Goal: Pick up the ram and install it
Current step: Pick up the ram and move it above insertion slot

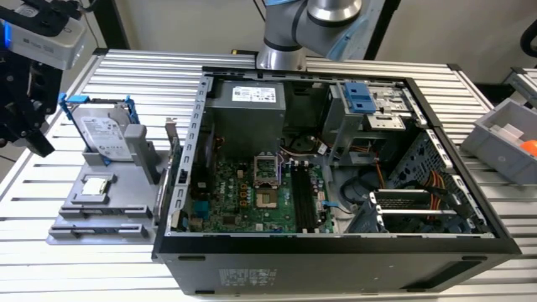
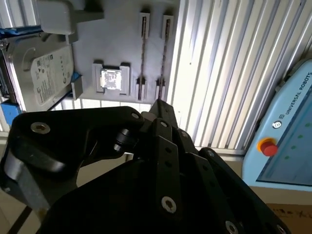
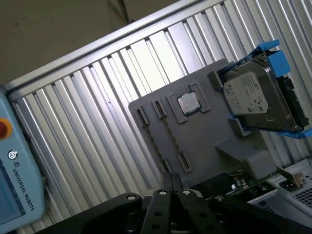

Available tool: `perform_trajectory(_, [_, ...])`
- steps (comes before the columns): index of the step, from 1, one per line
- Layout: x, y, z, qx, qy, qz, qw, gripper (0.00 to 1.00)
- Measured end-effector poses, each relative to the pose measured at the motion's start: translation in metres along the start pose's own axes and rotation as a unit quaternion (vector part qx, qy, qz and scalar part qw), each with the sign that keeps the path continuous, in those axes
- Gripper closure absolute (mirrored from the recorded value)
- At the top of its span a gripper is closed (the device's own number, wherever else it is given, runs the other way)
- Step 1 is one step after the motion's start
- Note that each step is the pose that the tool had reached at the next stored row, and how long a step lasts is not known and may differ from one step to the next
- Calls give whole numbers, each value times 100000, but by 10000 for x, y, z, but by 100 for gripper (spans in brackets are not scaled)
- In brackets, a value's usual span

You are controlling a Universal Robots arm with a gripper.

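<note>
Well, the grey fixture [image 2: 122, 44] lies on the slatted table [image 2: 219, 63] below me, just beside the open computer case [image 1: 336, 258]. On it the hard drive [image 2: 44, 73] in its blue frame stands propped at one end. The processor chip [image 2: 111, 79] sits in its square holder. Next to that the ram [image 2: 143, 58] stands on edge between end clips, a thin dark line, with a second strip [image 2: 164, 58] alongside. A pale blue pendant [image 2: 287, 141] with a red button lies off to one side. My gripper [image 2: 158, 103] hangs above the fixture, apart from it, pointing down over the ends of the ram and the second strip, jaws pressed together tip to tip. In the exterior view I am at the exterior view's left, well apart from the case.
</note>
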State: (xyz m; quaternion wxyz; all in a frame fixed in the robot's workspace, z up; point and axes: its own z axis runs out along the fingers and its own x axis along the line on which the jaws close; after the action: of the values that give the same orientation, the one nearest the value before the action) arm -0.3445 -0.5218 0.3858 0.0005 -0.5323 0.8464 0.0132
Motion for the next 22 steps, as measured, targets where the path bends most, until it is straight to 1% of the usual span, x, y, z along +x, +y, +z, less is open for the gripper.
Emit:
perform_trajectory(5, [0, 0, 2, 10, 16, -1972, 99981, 100])
perform_trajectory(11, [0, 0, 0, 173, -18, -4305, 99907, 100])
perform_trajectory(17, [0, 1, 1, 218, -8, -6660, 99778, 100])
perform_trajectory(19, [0, 1, 1, 208, 1, -7484, 99719, 100])
perform_trajectory(22, [-1, 0, 1, 322, -32, -8787, 99613, 100])
